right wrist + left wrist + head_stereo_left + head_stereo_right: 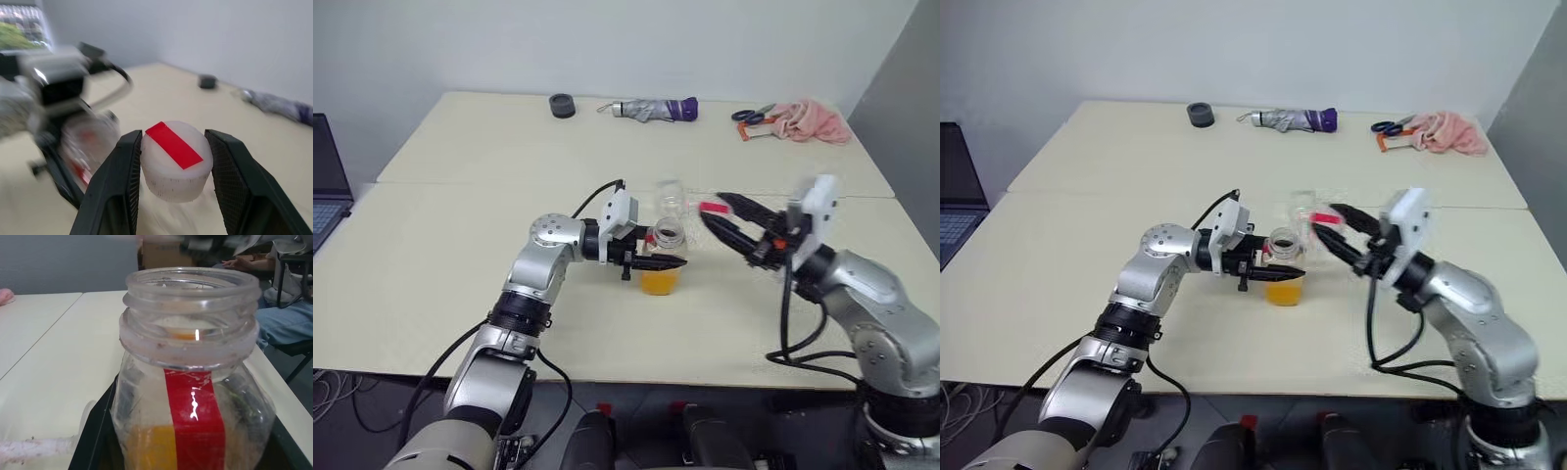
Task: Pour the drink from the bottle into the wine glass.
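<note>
The bottle (664, 257) stands upright near the middle of the table (460, 255), its mouth uncapped and the drink (660, 281), an orange-yellow liquid, filling only its lower part. The left gripper (658, 262) reaches in from the left, roughly level, and is clenched around the bottle's body just below the neck. The wine glass (672, 198) stands just behind the bottle, a little farther from the robot, and looks empty. To the right of the bottle, raised off the table, the right gripper (172, 161) grasps the white cap (175, 160) with its red stripe between its two black fingers. Along the far edge of the table lie a dark roll of tape (563, 105), a folded umbrella (656, 110), a pair of scissors (752, 121) and a pink cloth (811, 121). A laptop (327, 186) sits at the far left.
</note>
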Controlling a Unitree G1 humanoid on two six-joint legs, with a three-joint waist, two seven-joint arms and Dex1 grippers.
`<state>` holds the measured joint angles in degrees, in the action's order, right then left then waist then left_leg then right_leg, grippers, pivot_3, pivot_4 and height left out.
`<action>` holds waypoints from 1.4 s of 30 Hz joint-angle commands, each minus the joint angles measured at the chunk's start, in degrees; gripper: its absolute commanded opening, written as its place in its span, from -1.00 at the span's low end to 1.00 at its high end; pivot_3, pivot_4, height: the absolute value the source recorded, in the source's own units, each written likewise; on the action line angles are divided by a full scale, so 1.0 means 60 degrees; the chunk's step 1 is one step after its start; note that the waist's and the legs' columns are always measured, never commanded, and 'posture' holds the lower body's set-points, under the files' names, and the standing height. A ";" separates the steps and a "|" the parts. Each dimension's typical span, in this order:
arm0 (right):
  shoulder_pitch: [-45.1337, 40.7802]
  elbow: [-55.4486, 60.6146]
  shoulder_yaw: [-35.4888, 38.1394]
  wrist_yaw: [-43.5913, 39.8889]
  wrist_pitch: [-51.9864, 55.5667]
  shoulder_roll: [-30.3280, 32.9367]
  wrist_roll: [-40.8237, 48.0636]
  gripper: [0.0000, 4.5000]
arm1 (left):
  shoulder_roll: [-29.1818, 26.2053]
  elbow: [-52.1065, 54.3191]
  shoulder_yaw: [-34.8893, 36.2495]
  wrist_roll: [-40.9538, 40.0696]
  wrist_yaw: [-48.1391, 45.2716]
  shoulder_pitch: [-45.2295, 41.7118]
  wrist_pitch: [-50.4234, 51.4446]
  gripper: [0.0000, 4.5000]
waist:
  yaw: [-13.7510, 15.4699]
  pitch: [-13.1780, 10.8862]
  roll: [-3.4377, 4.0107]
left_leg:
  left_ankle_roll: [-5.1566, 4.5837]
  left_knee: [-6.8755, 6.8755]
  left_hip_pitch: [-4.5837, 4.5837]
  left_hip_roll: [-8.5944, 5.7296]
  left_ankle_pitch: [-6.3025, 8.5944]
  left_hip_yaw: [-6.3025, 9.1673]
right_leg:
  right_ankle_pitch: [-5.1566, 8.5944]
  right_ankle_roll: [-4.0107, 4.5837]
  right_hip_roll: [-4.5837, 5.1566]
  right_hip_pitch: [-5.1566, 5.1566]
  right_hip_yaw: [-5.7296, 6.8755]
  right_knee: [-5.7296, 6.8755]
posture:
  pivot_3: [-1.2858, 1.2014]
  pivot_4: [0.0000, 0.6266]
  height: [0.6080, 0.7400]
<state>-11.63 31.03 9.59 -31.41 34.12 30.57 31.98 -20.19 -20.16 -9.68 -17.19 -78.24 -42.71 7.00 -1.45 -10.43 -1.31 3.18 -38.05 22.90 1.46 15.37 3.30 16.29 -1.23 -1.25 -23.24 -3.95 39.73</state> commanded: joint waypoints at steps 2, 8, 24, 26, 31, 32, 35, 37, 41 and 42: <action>0.1319 -0.1246 0.0564 0.0251 -0.0763 0.0112 -0.0946 -0.23 | 0.0016 0.0454 0.0100 -0.0193 0.0020 -0.0042 -0.0064 -0.23 | -0.0032 0.0000 0.0001 | -0.0001 0.0003 -0.0001 -0.0005 0.0000 -0.0008 | 0.0000 -0.0001 0.0005 0.0000 -0.0007 -0.0003 | 0.03 -0.52 1.00; 0.2116 -0.2941 0.0448 0.0462 -0.2326 -0.0493 -0.1943 -0.23 | -0.0131 0.0435 0.0226 -0.0203 0.0008 -0.0076 -0.0062 -0.23 | -0.0138 0.0000 0.0003 | 0.0000 0.0005 -0.0025 0.0013 0.0000 -0.0020 | 0.0004 -0.0006 -0.0018 -0.0002 -0.0021 0.0024 | 0.03 -0.52 1.00; 0.2775 -0.1716 0.1001 -0.1144 -0.1803 0.0647 -0.0798 1.00 | -0.0430 0.0817 0.0746 -0.0302 0.0895 0.0138 0.0288 -0.23 | -0.0096 0.0000 0.0006 | 0.0001 0.0000 -0.0025 0.0009 -0.0001 -0.0024 | 0.0007 -0.0012 -0.0012 -0.0001 -0.0026 0.0028 | 0.03 -0.52 1.00; 0.2698 -0.1315 0.0894 -0.1254 -0.1533 0.0887 -0.0604 1.00 | -0.0502 0.0912 0.0913 -0.0368 0.1140 0.0170 0.0423 -0.23 | -0.0097 0.0000 0.0005 | 0.0001 0.0000 -0.0025 0.0012 0.0000 -0.0021 | 0.0012 -0.0019 -0.0015 -0.0001 -0.0023 0.0028 | 0.03 -0.52 1.00; 0.1069 0.0263 -0.0504 -0.1753 -0.0037 0.1378 0.0471 1.00 | -0.1071 0.0818 0.1707 -0.0090 0.2552 0.0286 0.0625 -0.23 | -0.0173 -0.0002 0.0008 | 0.0001 -0.0001 -0.0031 0.0021 -0.0001 -0.0019 | 0.0011 -0.0019 -0.0020 -0.0001 -0.0025 0.0031 | 0.03 -0.52 1.00; 0.0824 0.0333 -0.0665 -0.1753 0.0114 0.1371 0.0544 1.00 | -0.1135 0.0788 0.1767 -0.0067 0.2710 0.0290 0.0645 -0.23 | -0.0165 -0.0002 0.0008 | 0.0001 -0.0003 -0.0031 0.0022 -0.0001 -0.0010 | 0.0012 -0.0020 -0.0022 0.0000 -0.0019 0.0033 | 0.03 -0.52 1.00; -0.0717 -0.0051 -0.1797 -0.1627 0.0349 0.0876 0.0193 1.00 | -0.1356 0.0037 0.2450 0.0342 0.4372 0.0096 0.0407 -0.23 | -0.0105 -0.0005 0.0003 | 0.0002 -0.0006 -0.0024 0.0018 -0.0001 -0.0005 | 0.0010 -0.0017 -0.0020 0.0002 -0.0012 0.0028 | 0.03 -0.52 1.00; -0.1507 -0.0395 -0.2393 -0.1501 0.0362 0.0508 -0.0126 1.00 | -0.1463 -0.0506 0.2798 0.0639 0.5396 -0.0055 0.0224 -0.23 | -0.0130 -0.0005 0.0003 | 0.0001 -0.0013 -0.0027 0.0018 -0.0001 -0.0014 | 0.0005 -0.0012 -0.0016 0.0000 -0.0018 0.0029 | 0.03 -0.52 1.00; -0.2661 -0.1415 -0.3495 -0.0994 0.0133 -0.0553 -0.1121 1.00 | -0.1672 -0.1796 0.3391 0.1052 0.7185 -0.0342 -0.0160 -0.23 | -0.0074 -0.0004 0.0001 | 0.0002 -0.0010 -0.0014 0.0019 -0.0001 0.0001 | -0.0001 0.0000 -0.0013 -0.0008 -0.0001 0.0028 | 0.03 -0.52 1.00; -0.2871 -0.1628 -0.3741 -0.0890 0.0064 -0.0800 -0.1362 1.00 | -0.1735 -0.2107 0.3465 0.1164 0.7534 -0.0413 -0.0359 -0.23 | -0.0066 -0.0004 0.0001 | 0.0002 -0.0009 -0.0012 0.0017 -0.0001 0.0001 | -0.0002 0.0000 -0.0005 -0.0010 0.0001 0.0027 | 0.03 -0.52 1.00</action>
<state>-27.21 21.75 -11.26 -37.89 35.93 26.75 25.79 -29.51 -31.99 9.01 -11.07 -36.67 -43.10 7.69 -1.85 -10.45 -1.31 3.19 -38.10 22.90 1.55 15.36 3.30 16.28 -1.23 -1.25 -23.37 -3.94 39.89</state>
